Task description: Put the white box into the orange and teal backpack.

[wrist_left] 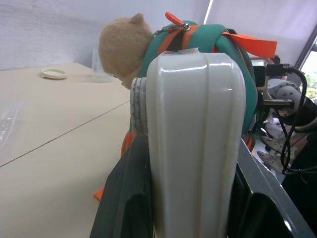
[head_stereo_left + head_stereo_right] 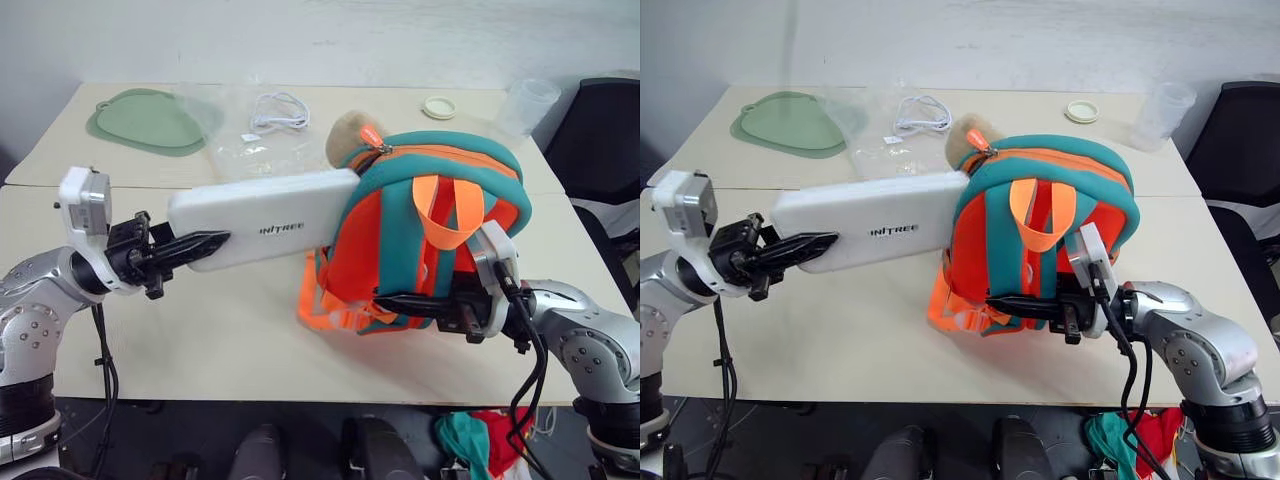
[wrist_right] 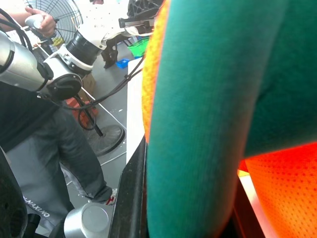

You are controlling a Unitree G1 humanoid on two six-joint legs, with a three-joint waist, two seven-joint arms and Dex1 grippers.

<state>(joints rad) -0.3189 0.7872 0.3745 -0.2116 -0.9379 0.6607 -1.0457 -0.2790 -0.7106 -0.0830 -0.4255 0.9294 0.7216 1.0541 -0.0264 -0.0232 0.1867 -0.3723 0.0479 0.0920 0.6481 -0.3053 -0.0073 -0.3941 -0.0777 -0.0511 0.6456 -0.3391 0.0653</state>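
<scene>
The step in hand looks like insertion: the left pincer (image 2: 195,247) pinches one end of the white box (image 2: 265,220), held above the worktop (image 2: 200,340), its far end at 3 o'clock touching the backpack (image 2: 425,235). The right pincer (image 2: 400,303), pressed onto a teal strap (image 3: 198,124), props the backpack upright. Next, the box probably needs pushing on through the zip opening near the plush toy (image 2: 345,137).
</scene>
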